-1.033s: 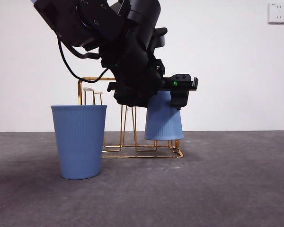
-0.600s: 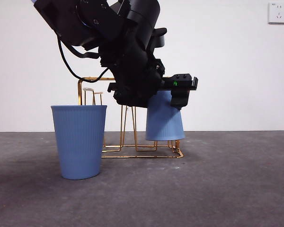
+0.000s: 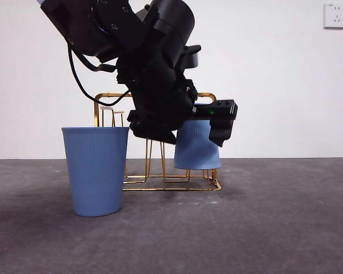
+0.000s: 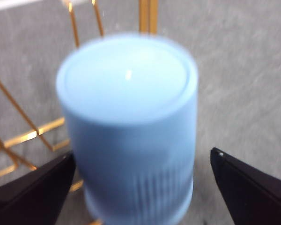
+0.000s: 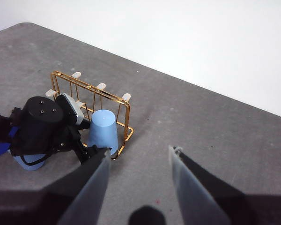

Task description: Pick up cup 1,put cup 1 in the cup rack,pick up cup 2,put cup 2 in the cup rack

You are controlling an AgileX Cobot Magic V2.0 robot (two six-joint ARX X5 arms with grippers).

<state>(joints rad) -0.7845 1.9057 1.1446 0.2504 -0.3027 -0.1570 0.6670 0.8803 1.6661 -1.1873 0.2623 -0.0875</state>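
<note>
A blue cup sits upside down on a peg at the right end of the gold wire cup rack. My left gripper is at this cup. In the left wrist view the cup stands between the two open jaws of that gripper, with a gap on each side. A second blue cup stands upright on the table in front of the rack's left end. My right gripper is open and empty, high above the table, looking down on the rack and the inverted cup.
The left arm fills the upper middle of the front view and hides part of the rack's arch handle. A grey table stretches to the right. A white wall socket is at the top right.
The left arm has tilted and its gripper has shifted slightly down and away at the inverted cup. That cup stays on the rack. The upright cup has not moved.
</note>
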